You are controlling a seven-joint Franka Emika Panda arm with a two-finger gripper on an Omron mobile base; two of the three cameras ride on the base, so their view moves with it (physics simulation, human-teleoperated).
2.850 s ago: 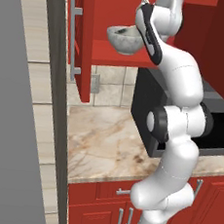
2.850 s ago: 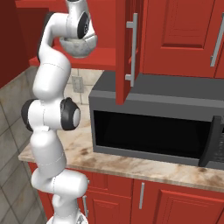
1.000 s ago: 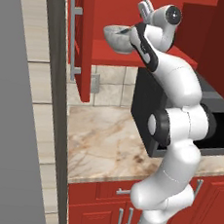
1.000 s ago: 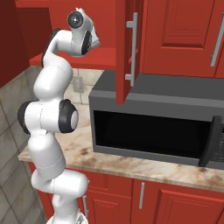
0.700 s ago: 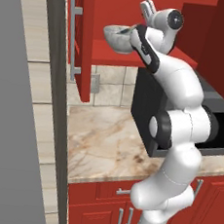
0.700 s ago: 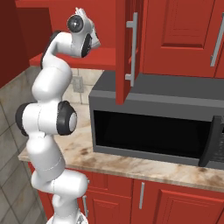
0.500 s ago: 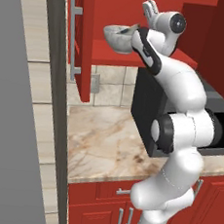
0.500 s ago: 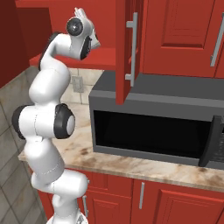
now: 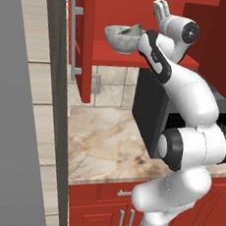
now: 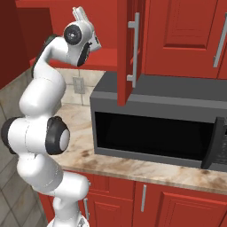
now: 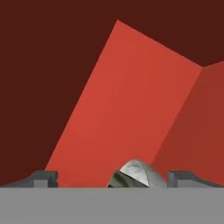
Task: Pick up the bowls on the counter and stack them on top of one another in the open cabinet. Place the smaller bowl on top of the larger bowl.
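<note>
Now | stage: wide white-grey marbled bowl (image 9: 121, 38) sits on the red shelf (image 9: 122, 55) of the open red wall cabinet, smaller grey-green bowl nested inside | end effector (image 11: 113, 179): wide open, empty | left: seemingly only withdrawal

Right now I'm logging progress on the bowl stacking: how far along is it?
Done, by the look of it: the larger bowl sits on the open cabinet shelf with the smaller bowl nested on top. In hand: nothing; the gripper has its jaws open just beyond the stack, a bowl rim showing between the fingertips. Left: seemingly only drawing the arm clear; the counter carries no bowls.
</note>
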